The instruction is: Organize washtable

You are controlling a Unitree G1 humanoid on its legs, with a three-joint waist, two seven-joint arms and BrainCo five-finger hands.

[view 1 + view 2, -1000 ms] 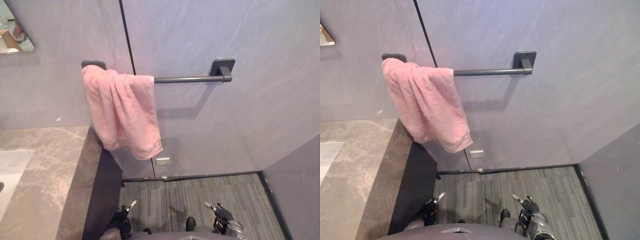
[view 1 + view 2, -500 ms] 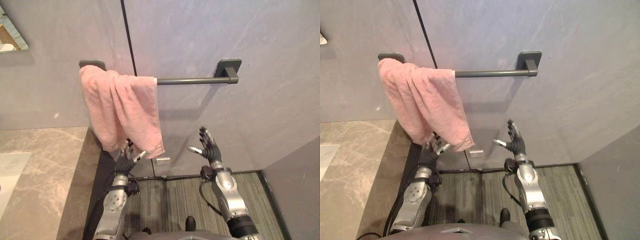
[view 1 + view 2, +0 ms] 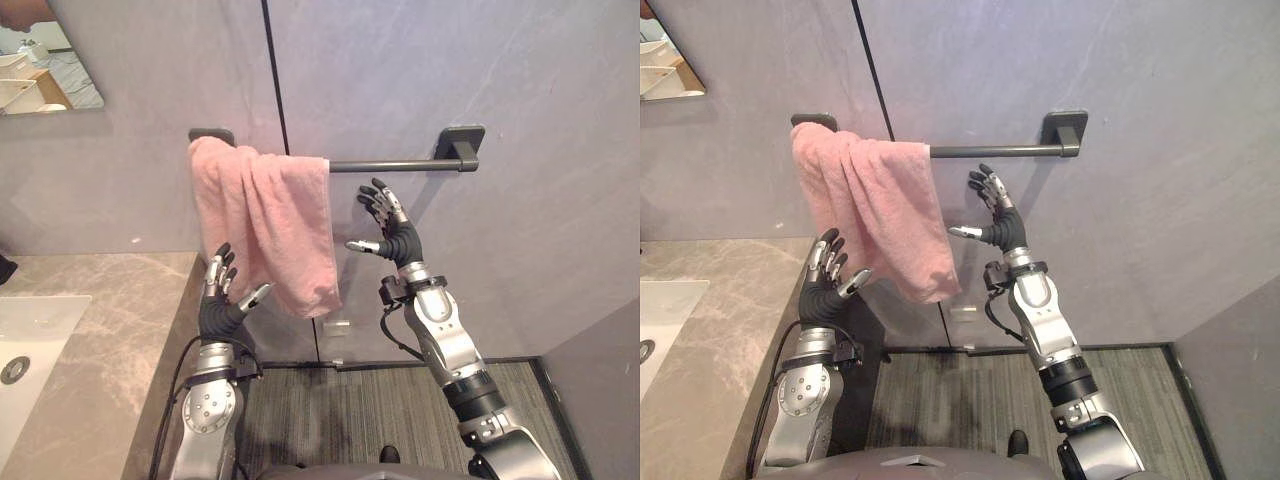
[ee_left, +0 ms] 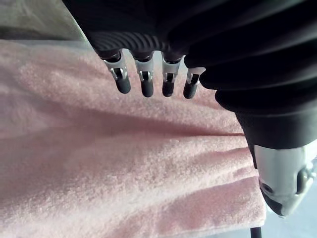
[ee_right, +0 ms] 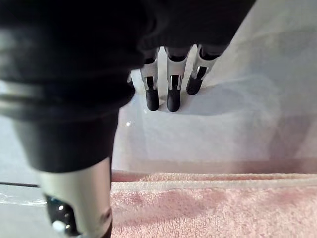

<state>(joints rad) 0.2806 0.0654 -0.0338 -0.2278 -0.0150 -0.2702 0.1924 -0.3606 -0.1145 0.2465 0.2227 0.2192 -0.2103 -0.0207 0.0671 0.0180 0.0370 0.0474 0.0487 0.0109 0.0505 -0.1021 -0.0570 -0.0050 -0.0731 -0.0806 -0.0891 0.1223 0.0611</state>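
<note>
Bathroom wall [image 3: 530,80] — pink towel [image 3: 265,225] hangs bunched at left end of towel bar [image 3: 400,163], lower corner dangling beside counter [image 3: 110,320]. Left hand [image 3: 222,300] just beside towel's lower edge, fingers spread, holding nothing. Right hand [image 3: 392,228] under bare stretch of bar, likewise splayed and empty. Risks: one-sided tug could slide towel off bar onto floor [image 3: 330,410] (drape looks uneven); right hand could knock wall or bar when closing in. Writing, brands — none legible.
</note>
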